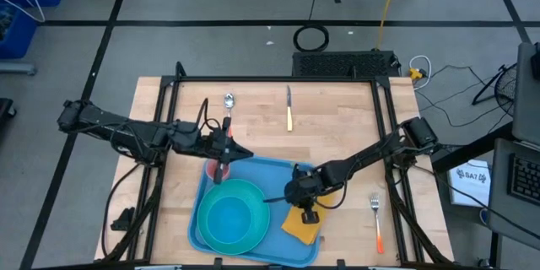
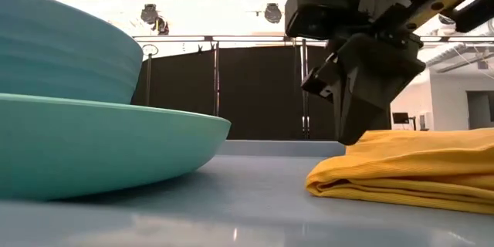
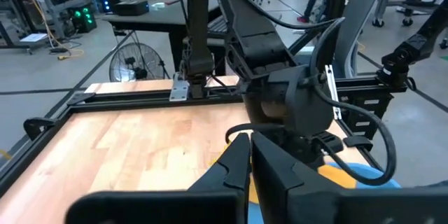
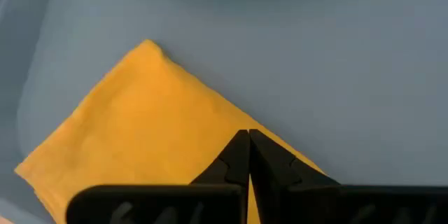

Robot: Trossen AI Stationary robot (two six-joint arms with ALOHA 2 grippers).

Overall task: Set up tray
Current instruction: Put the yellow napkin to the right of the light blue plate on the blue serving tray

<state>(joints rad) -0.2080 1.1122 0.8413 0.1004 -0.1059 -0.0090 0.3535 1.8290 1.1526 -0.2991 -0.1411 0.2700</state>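
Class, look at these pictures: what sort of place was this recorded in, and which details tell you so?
Probably a robotics lab or workshop. A wooden table in a black frame carries two robot arms, cables trail over the taped floor, and a standing fan and lit electronics benches stand behind.

Tray (image 1: 278, 177) at the table's (image 1: 329, 148) front centre. On it: plate (image 1: 232, 215) with bowl left, napkin (image 1: 302, 226) right. Spoon (image 1: 229, 101) and knife (image 1: 288, 108) behind tray; fork (image 1: 377, 219) right of it.

The tray (image 1: 268, 171) is a large light-blue plastic rectangle with rounded corners and a raised rim. It lies flat near the table's (image 1: 329, 143) front edge, slightly skewed.
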